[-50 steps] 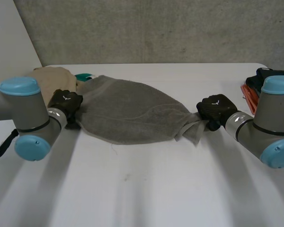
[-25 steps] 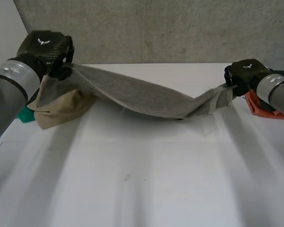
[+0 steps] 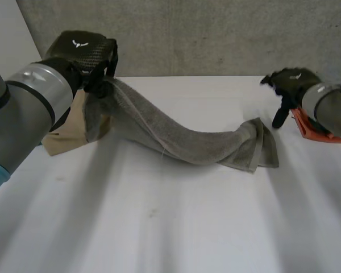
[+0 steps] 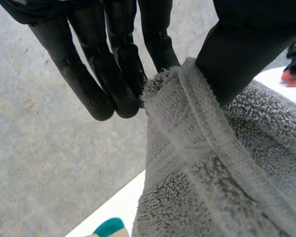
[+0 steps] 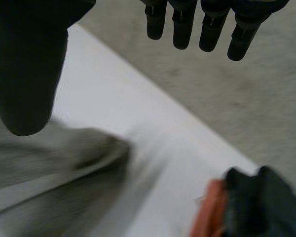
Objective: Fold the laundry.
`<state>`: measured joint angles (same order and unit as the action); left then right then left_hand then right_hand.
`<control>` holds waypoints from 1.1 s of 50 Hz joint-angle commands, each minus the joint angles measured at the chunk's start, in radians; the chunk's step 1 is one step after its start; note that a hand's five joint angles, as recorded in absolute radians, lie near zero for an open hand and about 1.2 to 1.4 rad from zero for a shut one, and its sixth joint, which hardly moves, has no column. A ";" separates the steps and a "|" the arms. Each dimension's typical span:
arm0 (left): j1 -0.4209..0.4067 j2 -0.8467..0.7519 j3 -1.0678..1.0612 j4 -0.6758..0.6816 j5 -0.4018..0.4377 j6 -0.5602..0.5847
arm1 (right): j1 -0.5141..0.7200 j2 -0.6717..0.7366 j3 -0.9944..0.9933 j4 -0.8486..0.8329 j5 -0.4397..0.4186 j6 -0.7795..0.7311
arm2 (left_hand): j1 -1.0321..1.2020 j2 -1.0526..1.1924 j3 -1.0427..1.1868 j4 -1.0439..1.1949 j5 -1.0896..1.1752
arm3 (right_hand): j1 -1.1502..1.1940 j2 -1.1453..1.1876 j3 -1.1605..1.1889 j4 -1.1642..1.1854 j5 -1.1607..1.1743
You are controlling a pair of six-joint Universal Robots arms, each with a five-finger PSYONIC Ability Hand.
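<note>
A grey towel (image 3: 182, 133) stretches across the white table (image 3: 176, 227) as a twisted band. My left hand (image 3: 82, 54) holds its left end raised above the table, and the left wrist view shows the towel's hemmed corner (image 4: 187, 128) pinched between the thumb (image 4: 241, 54) and the fingers (image 4: 113, 74). The towel's right end (image 3: 258, 148) lies bunched on the table. My right hand (image 3: 290, 85) hovers above and to the right of that end, fingers (image 5: 207, 29) spread and empty, with the towel (image 5: 49, 168) below its thumb.
A beige cloth (image 3: 68, 133) lies on the table under the lifted left end, with a teal item (image 4: 108, 228) beside it. An orange and black pile (image 3: 310, 128) sits at the table's right edge near my right hand. A grey wall (image 3: 216, 34) stands behind the table.
My right hand has let go of the towel's right end, which dropped onto the table. My left hand kept its grip and moved right with the raised left end.
</note>
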<state>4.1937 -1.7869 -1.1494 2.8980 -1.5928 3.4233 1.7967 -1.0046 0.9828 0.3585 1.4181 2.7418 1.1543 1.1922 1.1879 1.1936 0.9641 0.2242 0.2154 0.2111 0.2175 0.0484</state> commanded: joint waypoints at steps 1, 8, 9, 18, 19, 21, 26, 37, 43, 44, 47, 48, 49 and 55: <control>-0.060 0.021 0.088 -0.052 -0.012 -0.030 | 0.049 -0.201 0.443 -0.140 -0.094 0.107 | 0.242 0.204 0.208 0.203 0.258 | 0.094 0.103 0.107 0.100 0.095; -0.098 0.026 0.161 -0.083 -0.042 -0.050 | 0.093 -0.212 0.692 -0.378 -0.096 0.233 | 0.242 0.204 0.208 0.203 0.258 | 0.417 0.426 0.430 0.423 0.418; -0.099 0.026 0.166 -0.085 -0.044 -0.050 | 0.096 -0.209 0.707 -0.403 -0.094 0.237 | 0.242 0.204 0.208 0.203 0.258 | 0.440 0.449 0.454 0.447 0.442; -0.119 0.026 0.181 -0.094 -0.059 -0.052 | 0.144 -0.135 0.751 -0.570 -0.041 0.254 | 0.242 0.204 0.208 0.203 0.258 | 0.313 0.321 0.326 0.319 0.314; -0.121 0.026 0.181 -0.095 -0.061 -0.052 | 0.145 -0.131 0.748 -0.576 -0.031 0.256 | 0.242 0.204 0.208 0.203 0.258 | 0.239 0.248 0.252 0.246 0.240; -0.121 0.026 0.177 -0.097 -0.062 -0.053 | 0.150 -0.117 0.735 -0.599 -0.008 0.262 | 0.242 0.204 0.208 0.203 0.258 | 0.168 0.177 0.181 0.175 0.169; -0.118 0.026 0.165 -0.097 -0.064 -0.055 | 0.174 -0.046 0.679 -0.653 0.036 0.263 | 0.242 0.204 0.208 0.203 0.258 | 0.182 0.191 0.195 0.189 0.184; -0.073 0.026 0.139 -0.097 -0.062 -0.053 | 0.194 0.113 0.504 -0.652 0.050 0.214 | 0.242 0.204 0.208 0.203 0.258 | 0.763 0.771 0.776 0.769 0.764; -0.024 0.023 0.088 -0.094 -0.062 -0.050 | 0.161 0.071 0.465 -0.586 0.038 0.159 | 0.242 0.204 0.208 0.203 0.258 | 1.172 1.181 1.185 1.179 1.173; -0.017 0.023 0.080 -0.094 -0.059 -0.050 | 0.155 0.045 0.468 -0.570 0.033 0.142 | 0.242 0.204 0.208 0.203 0.258 | 1.172 1.181 1.185 1.179 1.173; 0.017 0.014 0.033 -0.097 -0.055 -0.036 | 0.104 -0.098 0.462 -0.479 0.004 0.012 | 0.242 0.204 0.208 0.203 0.258 | 1.172 1.181 1.185 1.179 1.173; 0.026 0.008 0.022 -0.100 -0.050 -0.029 | 0.087 -0.130 0.459 -0.437 -0.008 -0.032 | 0.242 0.204 0.208 0.203 0.258 | 1.172 1.181 1.185 1.179 1.173; 0.035 0.000 0.008 -0.103 -0.044 -0.018 | 0.067 -0.159 0.455 -0.391 -0.019 -0.077 | 0.242 0.204 0.208 0.203 0.258 | 1.172 1.181 1.185 1.179 1.173; 0.095 -0.150 -0.075 -0.105 0.023 0.161 | -0.033 -0.218 0.393 0.055 -0.113 -0.416 | 0.242 0.204 0.208 0.203 0.258 | 1.172 1.181 1.185 1.179 1.173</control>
<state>4.2297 -1.8038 -1.1426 2.7985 -1.6309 3.4228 1.8632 -1.1315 1.4296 -0.0115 1.3917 2.6599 1.1543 1.1941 1.1880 1.1938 0.9641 1.1249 1.1780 1.1836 1.1934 0.9911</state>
